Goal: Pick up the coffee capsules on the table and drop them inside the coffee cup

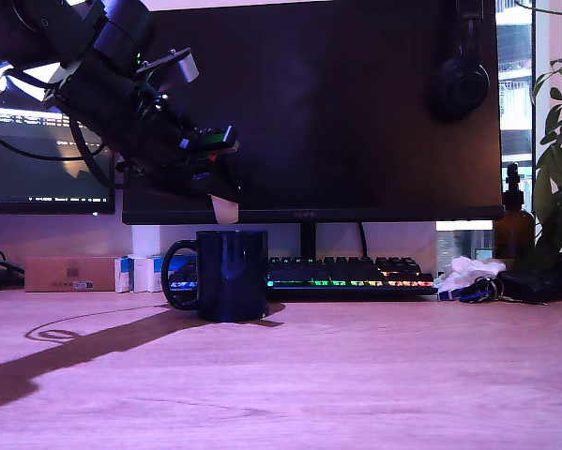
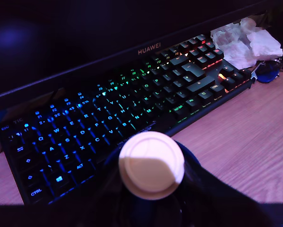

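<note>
Hand [image 1: 222, 192]: clenched on one cream-white capsule [image 2: 151, 164]; in the wrist view the dark fingers [image 2: 198, 177] press against the pod's sides, its round top facing the camera.
Hand position: raised off the surface [image 1: 374, 375], angled downward from the exterior view's upper left, directly above the coffee cup [image 1: 231, 274].
Capsule relative to cup: in the exterior view the pale pod hangs at the hand's tip just above the cup's rim, not touching it that can be seen; it is not yet inside.
Coffee cup: one, dark navy, glossy, standing upright on the surface, loop handle toward the exterior view's left. Its interior cannot be seen from either view.
Capsule count: one visible, the cream-white one in the hand. Whether anything lies within the cup cannot be told.
Keyboard [image 1: 351, 275]: one, backlit in rainbow colours, behind the cup and just beside it toward the exterior view's right.
Monitor [image 1: 356, 103]: one large dark screen behind the keyboard; a second lit screen [image 1: 37, 150] at the exterior view's left.
Bottle [image 1: 513, 225]: one brown glass bottle at the exterior view's far right, well apart from the cup.
Crumpled white material [image 2: 247, 40]: one heap at the keyboard's end.
</note>
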Robot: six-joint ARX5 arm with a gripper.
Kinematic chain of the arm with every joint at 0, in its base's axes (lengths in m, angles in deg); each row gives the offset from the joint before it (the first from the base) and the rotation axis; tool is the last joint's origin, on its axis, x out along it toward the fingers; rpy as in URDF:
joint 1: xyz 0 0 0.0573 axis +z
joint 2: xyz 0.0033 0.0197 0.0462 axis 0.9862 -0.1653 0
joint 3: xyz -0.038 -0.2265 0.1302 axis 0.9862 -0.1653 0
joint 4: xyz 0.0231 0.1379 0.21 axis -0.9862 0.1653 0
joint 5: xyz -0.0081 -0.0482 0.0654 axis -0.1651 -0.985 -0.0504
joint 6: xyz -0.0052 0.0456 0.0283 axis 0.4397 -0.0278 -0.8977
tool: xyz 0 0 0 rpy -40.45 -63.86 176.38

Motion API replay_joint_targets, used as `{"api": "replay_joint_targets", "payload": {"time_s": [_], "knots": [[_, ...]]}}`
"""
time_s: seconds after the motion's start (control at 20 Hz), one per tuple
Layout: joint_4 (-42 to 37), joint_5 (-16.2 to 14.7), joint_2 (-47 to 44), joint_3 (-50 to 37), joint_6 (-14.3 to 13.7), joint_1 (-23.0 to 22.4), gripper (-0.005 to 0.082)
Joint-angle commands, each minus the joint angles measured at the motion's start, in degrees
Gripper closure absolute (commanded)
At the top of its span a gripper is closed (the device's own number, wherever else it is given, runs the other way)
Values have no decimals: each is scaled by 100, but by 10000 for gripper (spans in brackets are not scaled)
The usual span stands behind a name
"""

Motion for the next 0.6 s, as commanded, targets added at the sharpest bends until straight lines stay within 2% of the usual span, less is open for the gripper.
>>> {"api": "replay_joint_targets", "payload": {"time_s": [0.0,0.15,0.2,0.3,0.35,0.55], "knots": [[-63,-9,-125,77,11,15,451],[-68,-9,-125,77,9,15,450],[-63,-15,-125,77,-13,15,419],[-83,0,-125,77,-26,15,226],[-90,-2,-125,77,-31,15,183],[-125,-22,-125,77,-44,13,181]]}}
